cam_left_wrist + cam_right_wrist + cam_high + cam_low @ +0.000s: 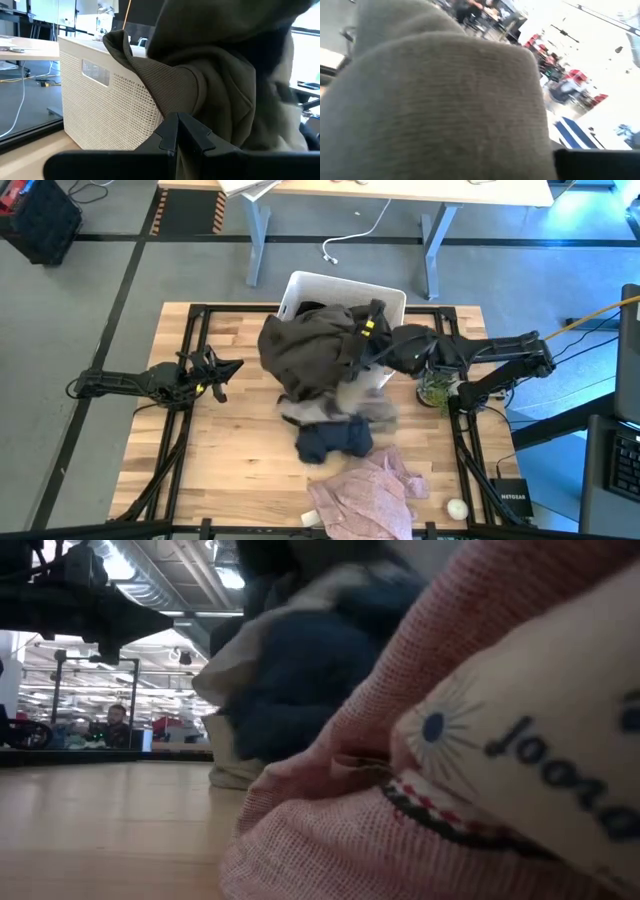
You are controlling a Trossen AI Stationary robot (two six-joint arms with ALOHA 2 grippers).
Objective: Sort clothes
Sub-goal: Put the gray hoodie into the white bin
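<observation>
Olive-green garment (305, 345) gripped by right claw (368, 330) over bin (385, 298); left claw (215, 375) closed, idle.

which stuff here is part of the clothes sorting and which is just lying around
Job:
olive-green garment
grey-beige garment
dark navy garment
pale pink garment
right hand
white bin

Lying about:
small potted plant
small white ball
</observation>
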